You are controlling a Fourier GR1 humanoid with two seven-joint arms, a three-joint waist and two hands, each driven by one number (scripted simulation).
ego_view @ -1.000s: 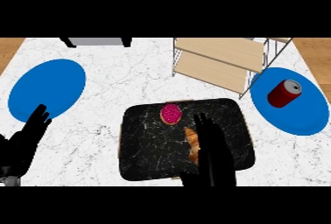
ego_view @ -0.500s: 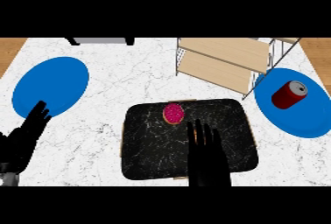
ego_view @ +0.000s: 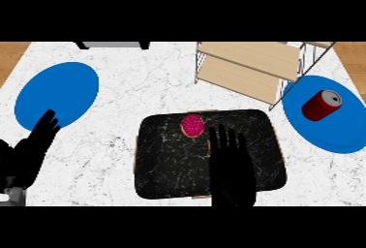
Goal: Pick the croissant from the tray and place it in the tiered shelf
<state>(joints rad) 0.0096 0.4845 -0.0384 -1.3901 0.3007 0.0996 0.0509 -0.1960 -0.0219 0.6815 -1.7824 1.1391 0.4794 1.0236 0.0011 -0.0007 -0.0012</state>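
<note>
A black marbled tray lies on the counter in front of me. My right hand lies flat over the tray's middle with its fingers straight, and it covers the spot where the croissant lay, so only a sliver of the croissant shows. A pink round pastry sits at the tray's far edge, just left of my fingertips. The tiered shelf of light wood and wire stands behind the tray to the right. At the lower left edge my left hand rests open, fingers up.
A blue plate lies at the left on the white marble counter. A second blue plate at the right carries a red can standing beside the shelf's wire leg.
My right hand has moved left and forward over the croissant, which showed one second ago beside it and is now mostly hidden. The left hand has stayed put.
</note>
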